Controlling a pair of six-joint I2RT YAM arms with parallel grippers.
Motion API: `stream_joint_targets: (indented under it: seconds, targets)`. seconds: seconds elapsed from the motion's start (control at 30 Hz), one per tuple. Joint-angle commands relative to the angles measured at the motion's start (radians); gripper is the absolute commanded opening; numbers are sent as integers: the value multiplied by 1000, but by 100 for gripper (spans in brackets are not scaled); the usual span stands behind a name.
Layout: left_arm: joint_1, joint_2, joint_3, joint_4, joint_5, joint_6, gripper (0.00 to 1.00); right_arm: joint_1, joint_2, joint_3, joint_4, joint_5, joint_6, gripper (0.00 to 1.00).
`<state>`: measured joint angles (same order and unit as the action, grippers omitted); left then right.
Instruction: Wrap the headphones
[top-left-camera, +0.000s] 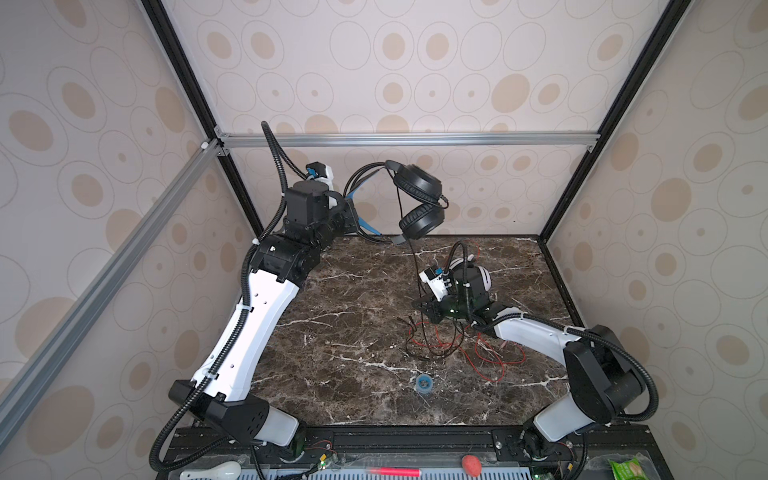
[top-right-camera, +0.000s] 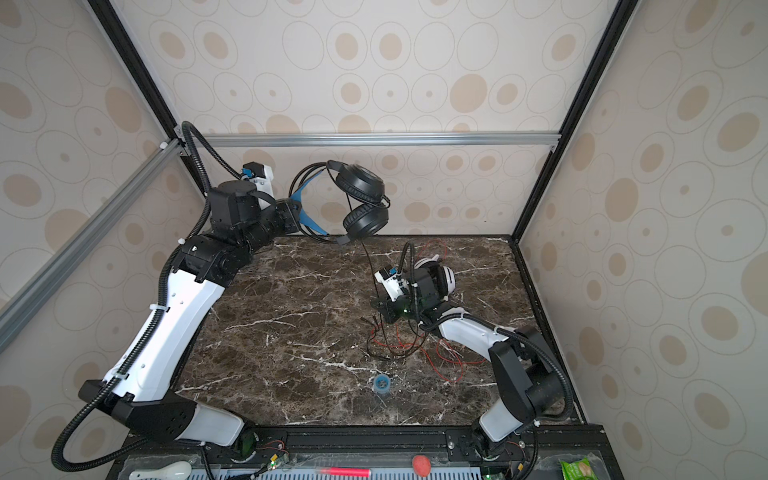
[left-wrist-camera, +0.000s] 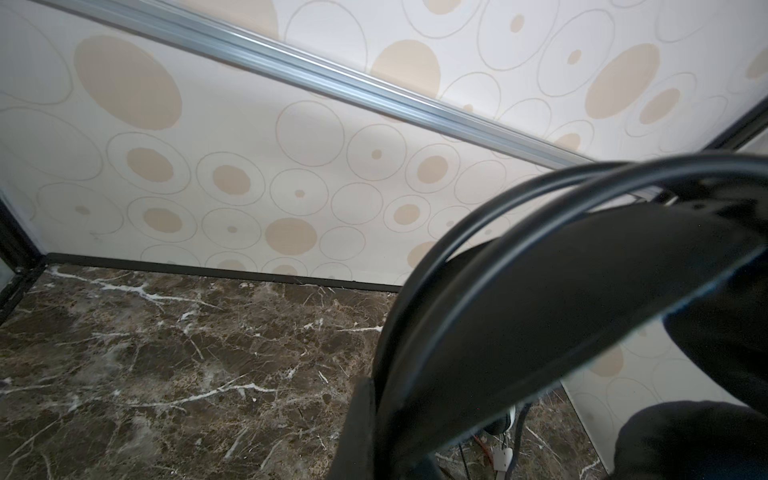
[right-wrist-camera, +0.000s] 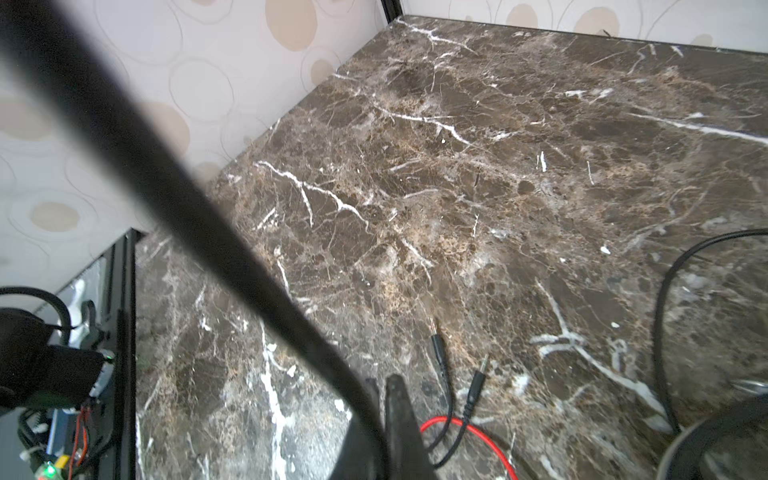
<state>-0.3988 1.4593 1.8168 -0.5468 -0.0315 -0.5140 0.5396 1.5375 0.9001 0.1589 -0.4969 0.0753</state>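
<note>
Aloft, black headphones (top-left-camera: 417, 195) in left hand (top-left-camera: 355, 214), cord (top-left-camera: 414, 266) in right hand (top-left-camera: 419, 304).

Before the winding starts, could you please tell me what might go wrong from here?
The black cord runs almost straight from the raised black headphones to the shut right tool; a hard pull might tug them out of the left tool. Its loose end lies crossed with the red cord on the table, so winding may drag both.

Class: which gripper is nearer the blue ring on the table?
Right. The right gripper, pinching the black cord, sits low just beyond the blue ring; the left gripper holds the black headphones, raised far back.
</note>
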Motion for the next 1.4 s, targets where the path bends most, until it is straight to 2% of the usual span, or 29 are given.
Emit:
stream_joint_targets:
  seconds: [0.0,0.3,0.5,0.67,1.03,1.23,1.37]
  targets:
    - [1,-32,-19,144,-11,-76,0,31,-60,13,-162,96,-86,0]
    - [21,-22,-146,244,-58,-94,0,109,-201,103,-453,249,-170,0]
    - [25,6,-198,238,-81,-41,0,206,-233,231,-695,395,-284,0]
    - [25,12,-267,252,-82,-43,0,236,-255,317,-788,439,-301,0]
    - [25,-18,-389,291,-86,-50,0,343,-178,524,-967,535,-383,0]
    - [25,-24,-436,312,-81,-67,0,382,-113,629,-1002,553,-400,0]
    - [20,-26,-455,311,-91,-14,0,386,-64,722,-1028,569,-403,0]
